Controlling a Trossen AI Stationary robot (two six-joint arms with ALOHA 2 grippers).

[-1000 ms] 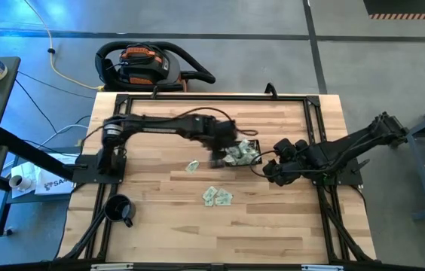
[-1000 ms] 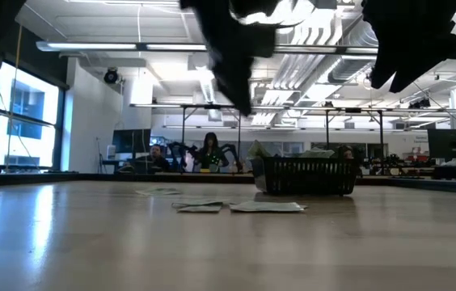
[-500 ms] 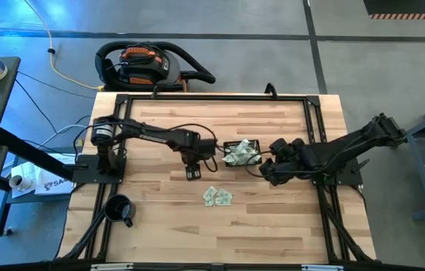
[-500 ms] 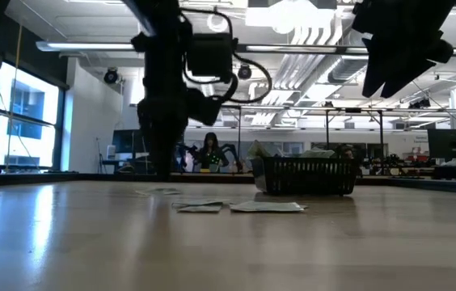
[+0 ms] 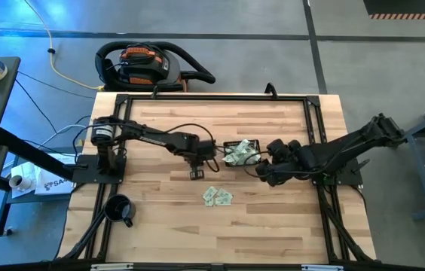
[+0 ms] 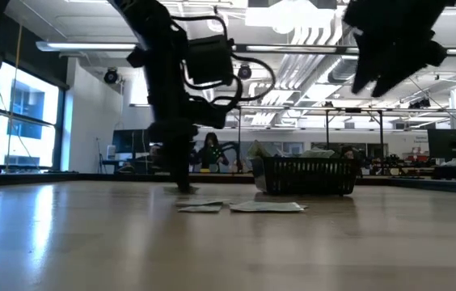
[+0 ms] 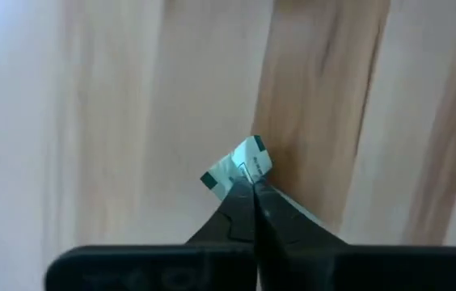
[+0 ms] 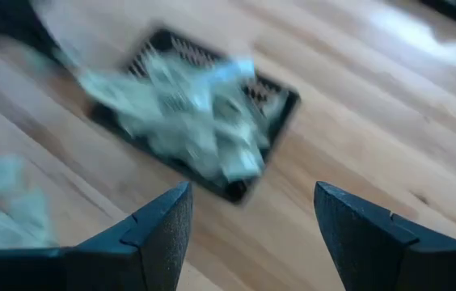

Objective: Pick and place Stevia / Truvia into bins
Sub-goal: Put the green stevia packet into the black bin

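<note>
1. Left gripper [image 5: 196,174] down at the tabletop [image 5: 273,226], left of the black basket [image 5: 241,153]; jaws pinched together on one sachet [image 7: 240,168], its pale green and white corner sticking out past the fingertips in the left wrist view.
2. Same gripper [image 6: 183,184] in the low view reaching down to the wood, just beyond the loose sachets [image 6: 236,207].
3. Right gripper [image 5: 260,172] raised over the tabletop just right of the basket; jaws spread wide, nothing between them in the right wrist view [image 8: 248,222].
4. Basket near the middle of the tabletop, heaped with pale green and white sachets [image 8: 187,113], some rising above the rim [image 6: 307,189].
5. Small cluster of loose sachets [image 5: 217,196] lying flat on the wood nearer the front edge, well apart from the basket.
6. Round black mug [image 5: 119,210] with handle at the front left corner.
7. Black and orange vacuum [image 5: 146,65] on the floor beyond the far edge.
8. Seated person [image 6: 209,152] in the room behind, seen in the low view.
</note>
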